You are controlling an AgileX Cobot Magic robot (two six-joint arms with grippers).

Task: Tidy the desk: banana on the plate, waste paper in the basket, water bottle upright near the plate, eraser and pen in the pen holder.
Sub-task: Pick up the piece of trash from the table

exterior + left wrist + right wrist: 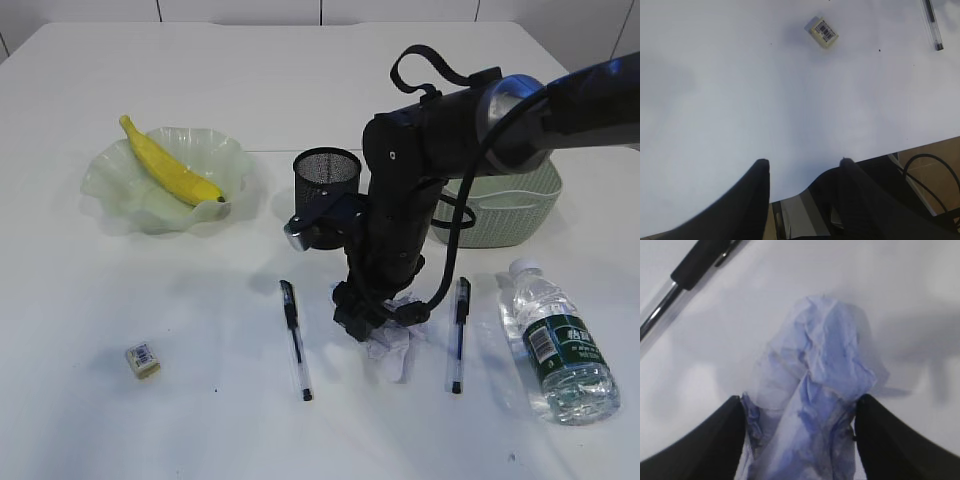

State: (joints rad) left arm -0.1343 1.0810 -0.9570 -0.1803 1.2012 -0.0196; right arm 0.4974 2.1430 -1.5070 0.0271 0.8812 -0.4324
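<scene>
My right gripper [385, 318] [800, 400] reaches down at the desk's middle, its two fingers closing in on either side of the crumpled waste paper [396, 346] [820, 365], which still rests on the desk. The banana [170, 170] lies on the ruffled green plate [100, 182]. The water bottle [557, 345] lies on its side at the right. One pen [296, 340] lies left of the paper, another pen [459, 335] to its right. The eraser [143, 361] [824, 32] sits front left. My left gripper [804, 162] hangs open and empty over the desk's front edge.
The black mesh pen holder [327, 175] stands just behind my right arm. The sage green basket [510, 215] is at the back right, partly hidden by the arm. The desk's front edge [920, 147] runs close under the left gripper.
</scene>
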